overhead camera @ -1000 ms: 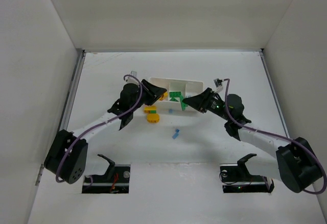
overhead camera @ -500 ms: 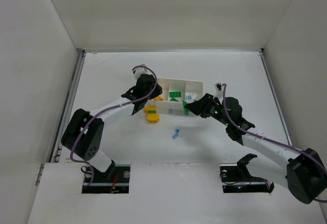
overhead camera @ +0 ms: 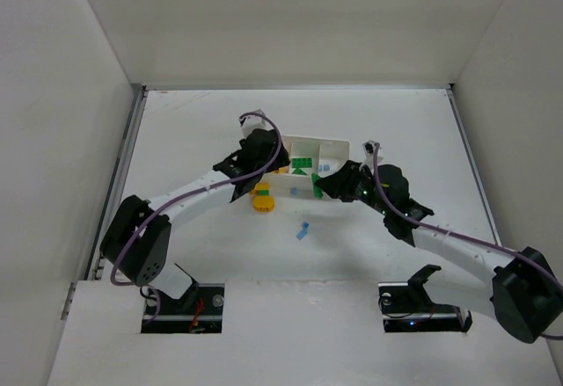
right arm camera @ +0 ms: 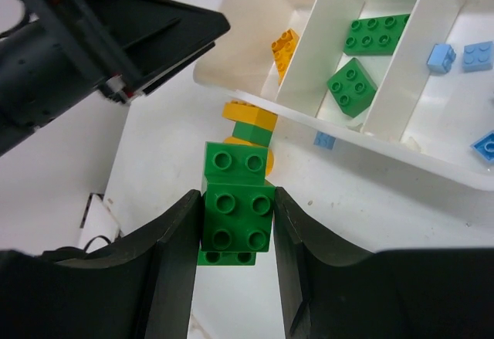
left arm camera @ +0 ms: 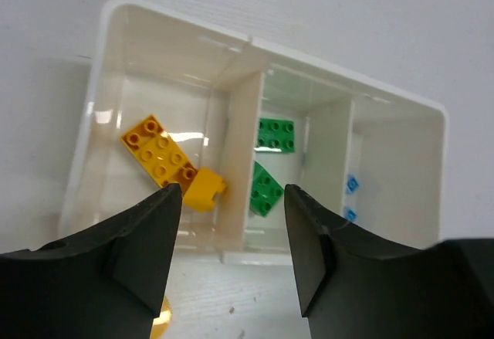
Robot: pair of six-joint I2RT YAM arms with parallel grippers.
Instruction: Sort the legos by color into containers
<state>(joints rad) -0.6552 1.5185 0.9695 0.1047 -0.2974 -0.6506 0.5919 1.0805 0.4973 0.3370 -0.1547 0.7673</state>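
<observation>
Item in hand: green brick (right arm camera: 238,219), studs up, gripped on its two long sides; its long axis runs across the fingertips and points toward the tray
Right end effector (right arm camera: 238,194): closed narrow on the green brick; sits just outside the tray's near wall
Left end effector (left arm camera: 231,200): jaws parted, nothing between them; hangs over the left end of the tray
Tray (left arm camera: 185,22): long, white, three compartments with thin dividers; sits on the worktop (overhead camera: 193,122)
Left compartment: two yellow-orange bricks (left arm camera: 160,152), touching
Middle compartment (left arm camera: 290,167): two sorted green bricks (left arm camera: 275,134), apart from each other
Right compartment: tiny light blue bricks (left arm camera: 352,182)
Loose stock: loose stack (overhead camera: 261,200) of yellow-orange with some green, just before the tray's left end; loose blue brick (overhead camera: 303,230) nearer the arms, well apart from the tray
Governing relation: in the right wrist view the middle compartment lies ahead and to the right of the held brick, beyond the near wall; the right arm holds the brick and is next to that wall
Step judged: carry over the wall and release among the greens
Progress judged: well along; loose stock still to sort
Hazard judged: the dividers are thin and the left end effector is close by; a drift sideways could drop the brick in the wrong compartment
</observation>
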